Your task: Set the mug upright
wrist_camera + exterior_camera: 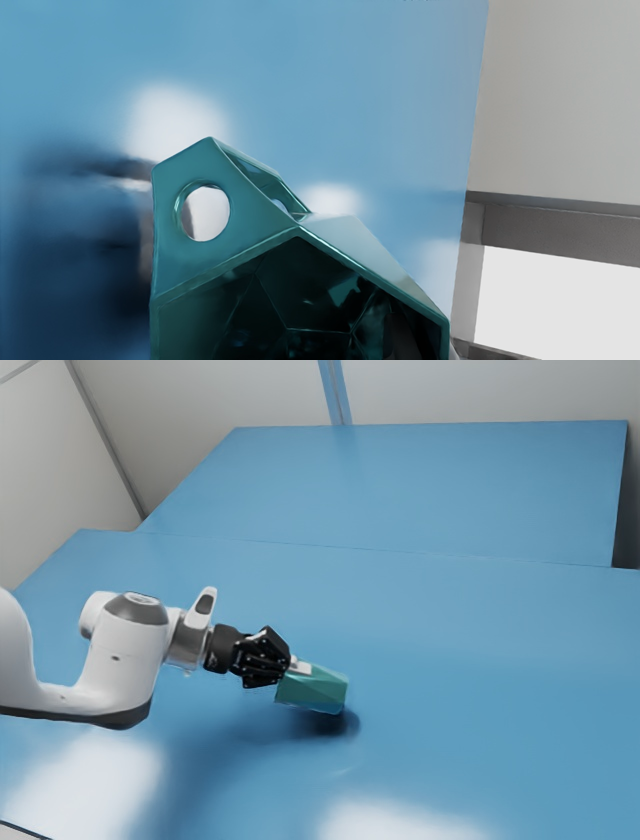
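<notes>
Mug [318, 690] is gripped at its wall, tipped well over, not upright. Mouth toward the gripper [294, 663], base pointing away toward the exterior view's right and somewhat down. Teal, faceted.

Fingers: closed on the mug wall, one dark finger [400, 337] inside the mouth, the other just outside the same wall. Wrist view looks straight into the mouth; dark faceted interior. Angular handle [250, 212] with a round hole sits off to the side of the mouth, away from the pinched wall.

Mug is over the blue table [480, 660]. Dark shadow [330, 725] right by its lower end in the exterior view. Can't tell if the lowest corner touches the tabletop.

Arm [125, 655] comes in from the exterior view's left, low over the table, hand angled down toward the mug. Its softer shadow lies on the blue surface below the hand.

Farther out: second blue surface [420, 485] behind the first, then pale walls [480, 390] with a narrow blue strip [335, 390]. White glare patches on the near tabletop. Past the table edge, wrist view has a pale panel [560, 100], a grey band [555, 230] and a bright white area [555, 305].
</notes>
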